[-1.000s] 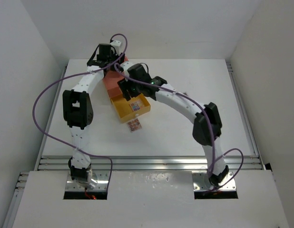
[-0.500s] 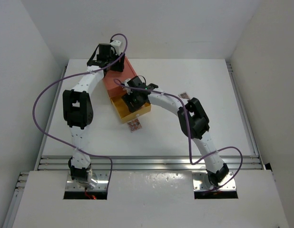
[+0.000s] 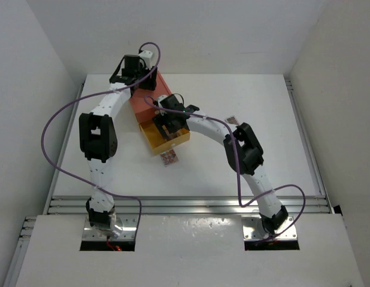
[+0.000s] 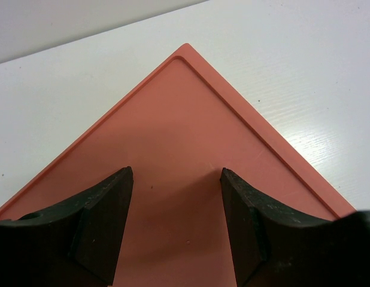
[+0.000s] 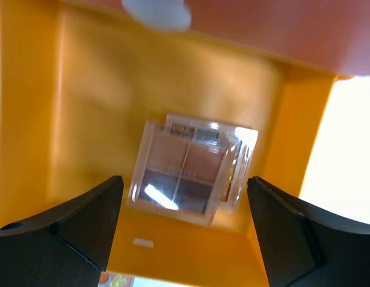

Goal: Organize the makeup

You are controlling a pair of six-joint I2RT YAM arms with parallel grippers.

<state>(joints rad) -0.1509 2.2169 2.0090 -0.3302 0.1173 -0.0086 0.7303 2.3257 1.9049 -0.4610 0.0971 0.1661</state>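
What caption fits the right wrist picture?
Open right pincer over two overlapping eyeshadow palettes in the yellow drawer.

From where I stand, a salmon-orange box (image 3: 163, 85) sits on the far left part of the white table (image 3: 275, 131), and its flat top has a thin raised border running just inside the edges. A yellow drawer (image 3: 150, 140) is pulled out of the box's near side toward the middle of the table, its low walls upright around a glossy floor. Aluminium rails (image 3: 191, 204) run along the table's near edge, and plain white walls (image 3: 47, 54) enclose the other three sides.
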